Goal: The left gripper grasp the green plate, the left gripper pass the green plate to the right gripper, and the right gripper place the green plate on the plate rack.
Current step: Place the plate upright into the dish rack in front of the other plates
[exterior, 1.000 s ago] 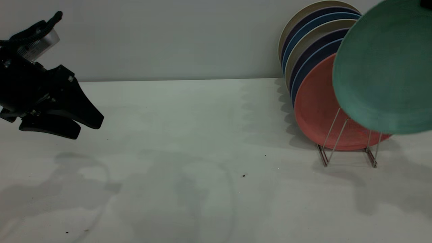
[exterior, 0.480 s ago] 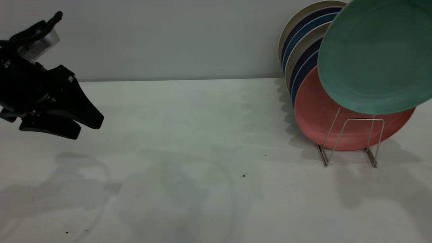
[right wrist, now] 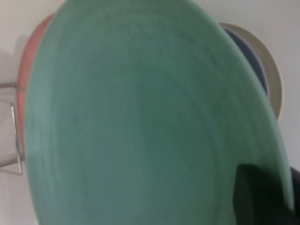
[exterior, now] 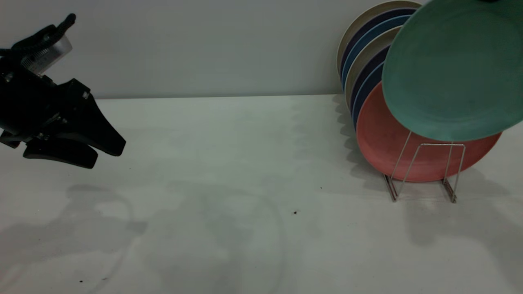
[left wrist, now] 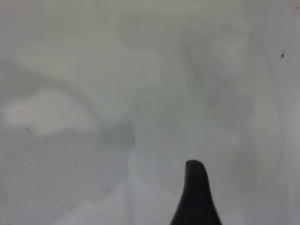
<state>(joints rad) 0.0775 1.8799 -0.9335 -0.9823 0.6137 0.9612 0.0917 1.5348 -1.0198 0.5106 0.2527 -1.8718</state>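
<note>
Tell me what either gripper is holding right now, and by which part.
The right gripper holds the green plate by its rim, above the plate rack. The left gripper holds nothing.

Worktop (exterior: 245,163) runs to a wall (exterior: 204,45) at the back. Left hand (exterior: 88,149) hangs above the worktop at its far left edge, well apart from everything else. Plate rack (exterior: 423,171) stands on the worktop at far right, near the wall. A row of plates (exterior: 367,57) stands on edge in it, one behind another; the frontmost plate (exterior: 380,143) sits behind the front wire loops. The green plate (exterior: 453,69) is up off the worktop, tilted, before and above the frontmost plate, over the rack.
</note>
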